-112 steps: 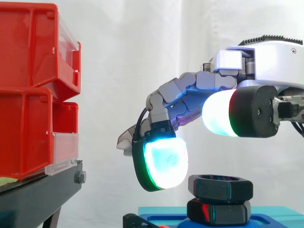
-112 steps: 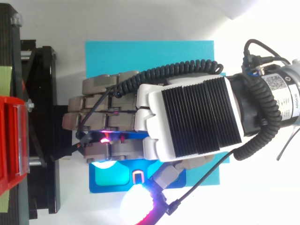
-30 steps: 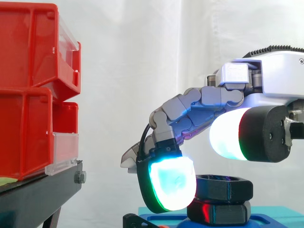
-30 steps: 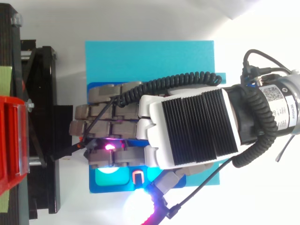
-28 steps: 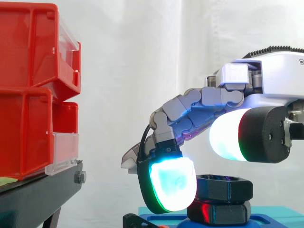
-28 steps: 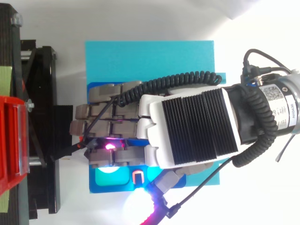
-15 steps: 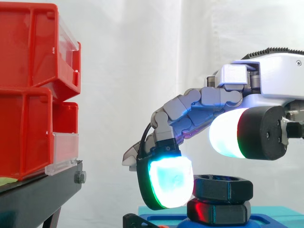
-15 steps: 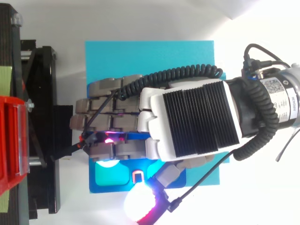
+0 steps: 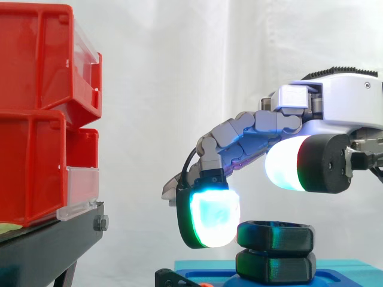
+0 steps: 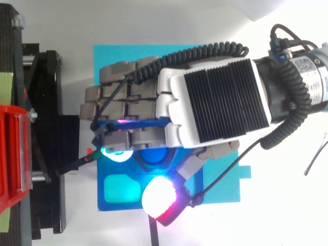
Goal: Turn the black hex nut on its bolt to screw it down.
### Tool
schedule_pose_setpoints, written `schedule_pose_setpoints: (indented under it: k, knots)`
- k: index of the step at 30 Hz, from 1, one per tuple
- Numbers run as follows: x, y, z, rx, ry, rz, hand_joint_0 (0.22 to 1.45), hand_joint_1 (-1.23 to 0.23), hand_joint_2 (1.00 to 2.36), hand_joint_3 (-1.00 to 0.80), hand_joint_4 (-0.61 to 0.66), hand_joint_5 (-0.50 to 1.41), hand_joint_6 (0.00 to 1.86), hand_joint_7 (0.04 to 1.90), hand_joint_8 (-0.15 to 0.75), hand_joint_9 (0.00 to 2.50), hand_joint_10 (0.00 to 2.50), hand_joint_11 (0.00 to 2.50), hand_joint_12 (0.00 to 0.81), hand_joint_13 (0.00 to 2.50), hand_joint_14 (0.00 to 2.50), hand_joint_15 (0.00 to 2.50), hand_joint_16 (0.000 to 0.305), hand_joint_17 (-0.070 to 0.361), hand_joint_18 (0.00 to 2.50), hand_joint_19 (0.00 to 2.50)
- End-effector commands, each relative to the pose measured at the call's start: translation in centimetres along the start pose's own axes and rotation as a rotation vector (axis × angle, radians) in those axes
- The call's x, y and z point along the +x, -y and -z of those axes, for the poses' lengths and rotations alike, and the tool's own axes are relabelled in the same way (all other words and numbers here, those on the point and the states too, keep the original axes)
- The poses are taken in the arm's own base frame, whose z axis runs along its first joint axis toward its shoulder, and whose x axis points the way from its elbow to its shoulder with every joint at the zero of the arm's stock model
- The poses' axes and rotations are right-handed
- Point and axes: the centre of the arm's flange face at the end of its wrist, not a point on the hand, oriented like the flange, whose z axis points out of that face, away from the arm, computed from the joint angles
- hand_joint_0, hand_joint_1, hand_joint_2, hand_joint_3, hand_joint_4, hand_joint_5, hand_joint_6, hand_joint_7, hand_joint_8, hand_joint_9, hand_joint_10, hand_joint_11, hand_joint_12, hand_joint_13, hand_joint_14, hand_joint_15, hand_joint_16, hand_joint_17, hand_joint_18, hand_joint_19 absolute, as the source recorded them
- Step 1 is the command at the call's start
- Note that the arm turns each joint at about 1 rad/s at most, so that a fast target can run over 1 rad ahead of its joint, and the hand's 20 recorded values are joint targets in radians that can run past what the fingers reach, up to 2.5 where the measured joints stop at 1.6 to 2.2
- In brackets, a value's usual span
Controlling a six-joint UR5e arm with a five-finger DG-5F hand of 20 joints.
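One change: hand (image 9: 344, 104) swung off hex nut (image 9: 275, 236), fingers curled, empty.

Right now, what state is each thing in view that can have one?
hand: fingers curled, pinching nothing; one pad beside the nut, thumb pad clear above it.
black hex nut: level, resting on the black hex piece below, not gripped.
red bins: stacked on the black stand, contents hidden.
blue fixture: lying flat, carrying the hex pieces.
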Motion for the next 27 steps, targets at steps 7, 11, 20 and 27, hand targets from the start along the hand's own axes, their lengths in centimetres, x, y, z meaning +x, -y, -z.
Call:
schedule_pose_setpoints:
  k: [7,11,20,27]
  knots:
    - [-0.3,2.0,1.0,-0.01,0.003,0.005,0.52,-0.25,1.0,-0.5,0.28,-0.11,0.63,1.07,0.309,0.54,0.0,0.19,0.373,0.59,0.0,0.12,0.051,0.114,0.53,0.23]
    - [-0.5,2.9,1.4,-0.016,0.004,0.008,0.52,-0.25,1.0,-0.5,0.28,-0.11,0.63,1.07,0.31,0.54,0.0,0.18,0.374,0.59,0.0,0.12,0.051,0.115,0.53,0.23]
    - [-1.1,4.3,1.9,-0.036,0.03,0.018,0.52,-0.25,1.0,-0.5,0.29,-0.11,0.62,1.07,0.312,0.54,0.0,0.18,0.375,0.59,0.0,0.12,0.051,0.115,0.53,0.23]
    - [-3.6,3.1,0.3,-0.054,0.044,0.023,0.52,-0.25,1.0,-0.5,0.29,-0.11,0.58,1.13,0.309,0.54,0.0,0.19,0.374,0.59,0.0,0.12,0.051,0.115,0.53,0.23]
